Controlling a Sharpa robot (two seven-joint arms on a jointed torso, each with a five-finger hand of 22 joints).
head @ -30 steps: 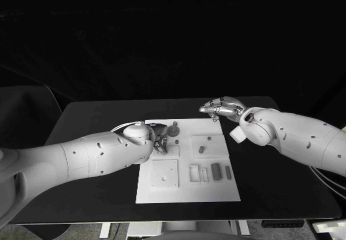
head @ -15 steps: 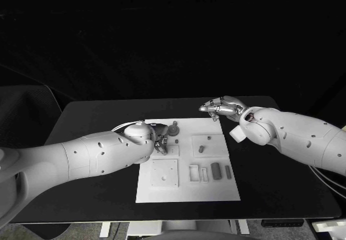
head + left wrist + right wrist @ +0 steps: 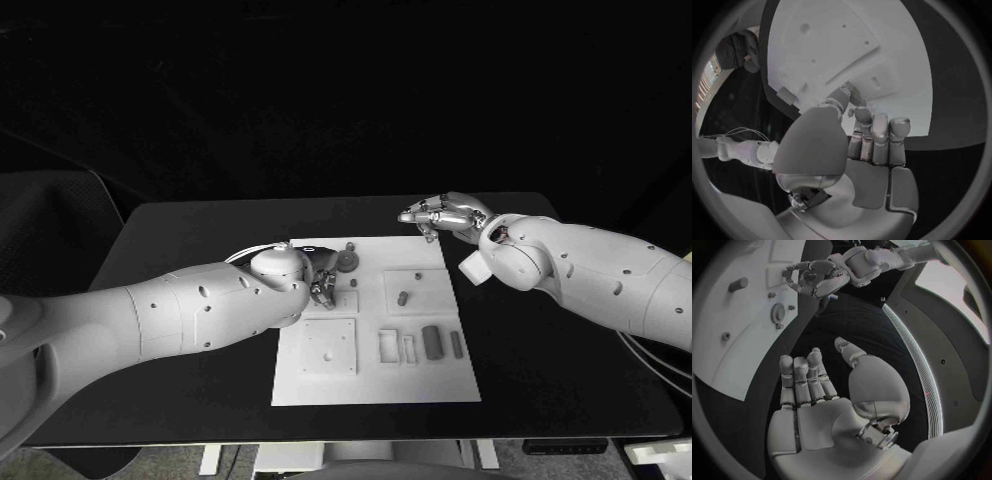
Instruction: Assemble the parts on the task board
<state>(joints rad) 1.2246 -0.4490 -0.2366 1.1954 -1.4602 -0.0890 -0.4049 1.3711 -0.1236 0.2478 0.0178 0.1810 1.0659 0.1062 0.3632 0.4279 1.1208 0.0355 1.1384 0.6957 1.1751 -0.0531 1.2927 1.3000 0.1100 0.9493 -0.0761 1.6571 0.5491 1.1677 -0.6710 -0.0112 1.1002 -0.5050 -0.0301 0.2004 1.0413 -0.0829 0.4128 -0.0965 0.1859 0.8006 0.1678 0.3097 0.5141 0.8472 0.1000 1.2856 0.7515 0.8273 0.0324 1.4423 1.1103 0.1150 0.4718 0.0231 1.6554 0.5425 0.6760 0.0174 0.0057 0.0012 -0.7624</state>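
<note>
The white task board (image 3: 433, 385) lies in the middle of the black table. A dark round part (image 3: 348, 262) sits near its far left corner, and a small peg (image 3: 404, 297) lies in a square recess to the right. My left hand (image 3: 320, 280) hovers over the board's far left area beside the round part, fingers pointing down and drawn close together. Whether anything is between its fingertips (image 3: 856, 112) is hidden. My right hand (image 3: 440, 214) hangs off the board's far right corner with its palm (image 3: 817, 395) bare and nothing in it.
Two dark bars (image 3: 431, 343) and two pale slots (image 3: 389, 347) sit in the board's near right part. A raised square plate (image 3: 329, 347) lies near left. Bare black table (image 3: 562, 380) surrounds the board on all sides.
</note>
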